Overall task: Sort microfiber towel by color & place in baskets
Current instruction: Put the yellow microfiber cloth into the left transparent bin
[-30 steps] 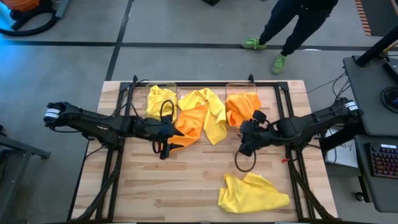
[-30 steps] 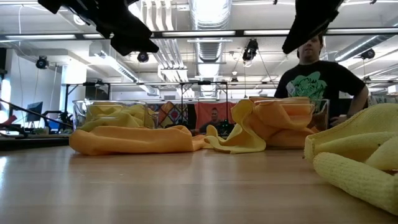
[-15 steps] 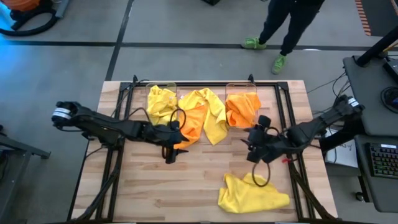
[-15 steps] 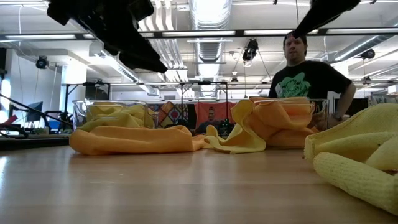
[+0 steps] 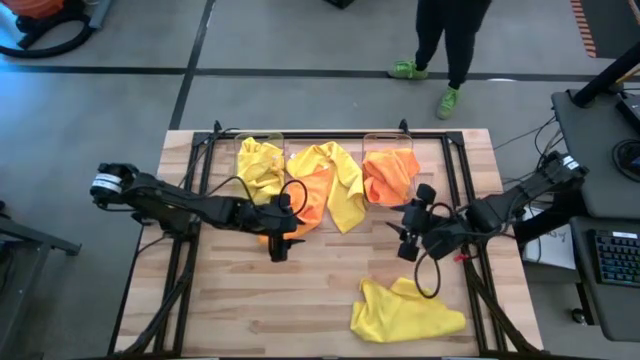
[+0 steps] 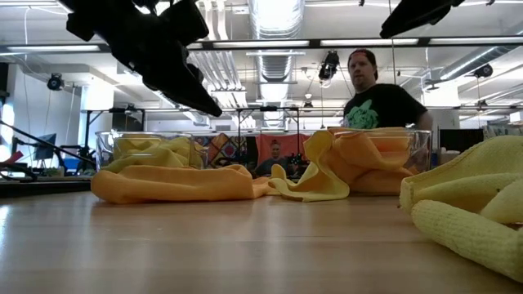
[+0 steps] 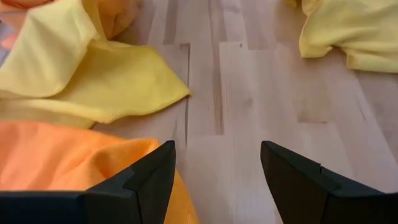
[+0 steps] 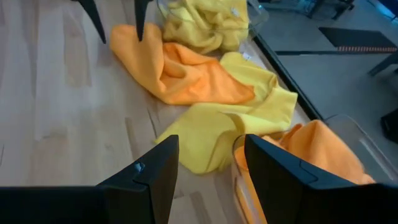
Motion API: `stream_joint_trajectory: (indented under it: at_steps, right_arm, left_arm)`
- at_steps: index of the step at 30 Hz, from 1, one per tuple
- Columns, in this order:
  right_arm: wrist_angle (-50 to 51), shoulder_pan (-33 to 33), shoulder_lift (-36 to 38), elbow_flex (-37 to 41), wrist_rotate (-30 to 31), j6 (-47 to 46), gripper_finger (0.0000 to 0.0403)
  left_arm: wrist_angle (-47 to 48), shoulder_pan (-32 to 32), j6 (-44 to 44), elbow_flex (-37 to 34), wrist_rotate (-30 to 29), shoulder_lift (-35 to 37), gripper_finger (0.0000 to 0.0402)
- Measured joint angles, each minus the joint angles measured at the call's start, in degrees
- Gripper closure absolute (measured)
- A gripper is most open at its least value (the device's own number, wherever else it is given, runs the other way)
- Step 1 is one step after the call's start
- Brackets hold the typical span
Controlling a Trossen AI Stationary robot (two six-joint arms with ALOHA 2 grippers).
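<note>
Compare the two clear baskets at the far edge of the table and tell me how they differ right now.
The left basket holds yellow cloth; the right basket holds orange cloth. An orange towel lies on the table right beside the left basket, while a yellow towel lies between the two, reaching toward the right basket. Both are clear, rectangular and stand upright along the table's far edge.

Grey floor, ceiling strip lights, person beyond wooden table.
</note>
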State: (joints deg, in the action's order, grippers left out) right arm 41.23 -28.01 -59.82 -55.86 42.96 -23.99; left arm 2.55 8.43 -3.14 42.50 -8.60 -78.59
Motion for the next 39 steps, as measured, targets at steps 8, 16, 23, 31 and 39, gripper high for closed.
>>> stream_joint_trajectory:
  at_steps: [8, 16, 23, 31, 39]
  right_arm:
    - [-0.52, 0.0, -4.92, 0.0, -0.48, -0.95, 0.0223]
    - [-2.97, 0.0, -6.53, 0.0, -1.04, -1.92, 0.0223]
    - [-3.03, 0.01, -6.39, 0.0, -0.97, -1.61, 0.0223]
    - [-3.32, 0.0, -6.37, 0.0, -0.97, -3.04, 0.0223]
    - [-7.86, 0.0, -8.17, 0.02, -3.43, -7.04, 0.0223]
  left_arm:
    - [-0.33, -0.06, -0.83, 0.0, -4.7, -4.33, 0.0182]
    - [-3.34, -0.07, -1.88, -0.02, -12.07, -10.66, 0.0182]
    - [-6.88, -0.04, -2.37, -0.02, -15.7, -15.03, 0.0182]
    - [-8.3, -0.15, -3.55, 0.0, -18.49, -16.9, 0.0189]
    - [-8.63, 0.04, -3.76, 0.04, -18.17, -16.98, 0.0215]
